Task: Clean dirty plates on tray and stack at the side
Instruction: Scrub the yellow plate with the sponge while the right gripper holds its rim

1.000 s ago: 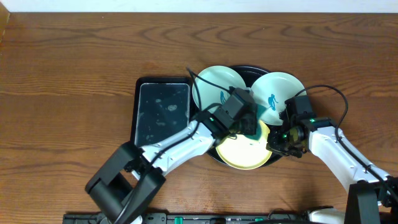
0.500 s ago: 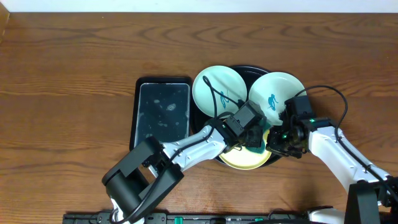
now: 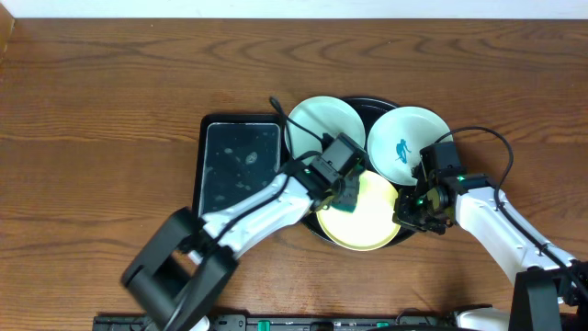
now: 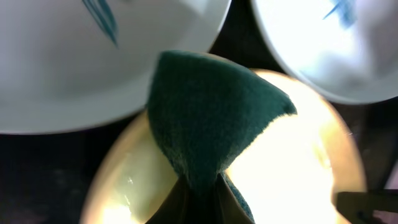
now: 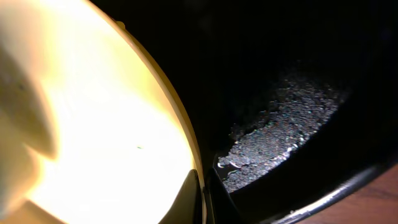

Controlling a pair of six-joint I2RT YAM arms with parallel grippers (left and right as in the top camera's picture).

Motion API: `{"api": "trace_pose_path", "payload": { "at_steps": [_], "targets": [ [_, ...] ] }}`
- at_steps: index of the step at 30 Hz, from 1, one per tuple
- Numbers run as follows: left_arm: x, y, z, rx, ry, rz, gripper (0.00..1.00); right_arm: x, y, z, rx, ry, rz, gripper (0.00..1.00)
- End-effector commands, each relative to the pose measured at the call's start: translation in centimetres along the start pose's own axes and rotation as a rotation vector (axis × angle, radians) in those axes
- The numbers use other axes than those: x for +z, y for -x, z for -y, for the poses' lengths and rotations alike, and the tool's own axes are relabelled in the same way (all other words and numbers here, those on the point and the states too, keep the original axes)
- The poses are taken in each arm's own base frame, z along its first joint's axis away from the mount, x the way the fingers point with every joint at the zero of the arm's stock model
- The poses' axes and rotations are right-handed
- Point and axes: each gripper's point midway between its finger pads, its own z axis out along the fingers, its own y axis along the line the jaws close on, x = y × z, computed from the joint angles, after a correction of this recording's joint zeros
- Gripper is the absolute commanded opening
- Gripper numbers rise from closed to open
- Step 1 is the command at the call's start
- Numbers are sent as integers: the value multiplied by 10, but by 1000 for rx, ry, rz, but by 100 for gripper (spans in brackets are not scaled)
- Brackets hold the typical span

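A: Well, overhead first: moved at all?
B: Yes. Sweeps back leftward across the pale yellow round plate (image 3: 372, 225), with the left gripper (image 3: 345, 189) clenched on the dark green scouring sponge (image 3: 349, 197); sat nearer the plate's right side half a second ago. Keeps the right gripper (image 3: 411, 210) pinching that plate's right rim, all on the large round glossy black tray (image 3: 367, 101).
A: And the left wrist?
B: Shows the folded sponge down on the yellow surface, just below two pale mint-aqua round plates (image 4: 93, 62), both teal-marked.
A: Right wrist?
B: Confirms the clamp on the rim; shows water droplets (image 5: 280, 118) on the tray alongside.
A: Meaning?
B: Probably mid-scrub, stroking back and forth. Leaves stacking at the side undone.
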Motion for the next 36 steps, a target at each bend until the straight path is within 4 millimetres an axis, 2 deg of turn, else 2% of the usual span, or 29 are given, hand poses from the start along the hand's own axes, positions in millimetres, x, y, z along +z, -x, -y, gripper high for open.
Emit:
{"api": "trace_pose_path", "payload": {
  "at_steps": [1, 3, 6, 10, 15, 19, 23, 24, 25, 29, 32, 34, 36],
  "targets": [
    [-39, 35, 14, 39, -42, 157, 8, 0, 0, 4, 10, -20, 8, 1],
    [-43, 40, 22, 35, -68, 183, 8, 0, -1, 4, 10, -20, 8, 1],
    [-38, 37, 34, 23, -99, 181, 8, 0, -1, 4, 10, -20, 8, 1],
    [-15, 19, 64, 40, -193, 130, 8, 0, -2, 5, 12, -23, 2, 1],
    [12, -1, 77, 14, -205, 87, 8, 0, -2, 5, 12, -24, 1, 1],
    [26, -18, 86, 38, -233, 40, 8, 0, -3, 5, 12, -25, -1, 1],
    [36, -26, 70, 75, -166, 13, 8, 0, -3, 5, 12, -25, -1, 1],
    [38, -26, 47, 99, -66, 16, 8, 0, -3, 5, 13, -25, -2, 1],
    [39, -26, 33, 107, -6, 16, 8, 0, -3, 5, 12, -25, -2, 1],
    [35, -24, -11, 100, 142, -9, 8, 0, -3, 5, 12, -25, -2, 1],
    [29, -12, -24, 77, 156, -3, 8, 0, -3, 5, 13, -25, -2, 1],
    [21, -1, -25, 58, 140, 22, 8, 0, -3, 5, 13, -25, -2, 1],
    [4, 18, -20, 40, 106, 85, 8, 0, -3, 5, 13, -25, -2, 1]
  ]
}}
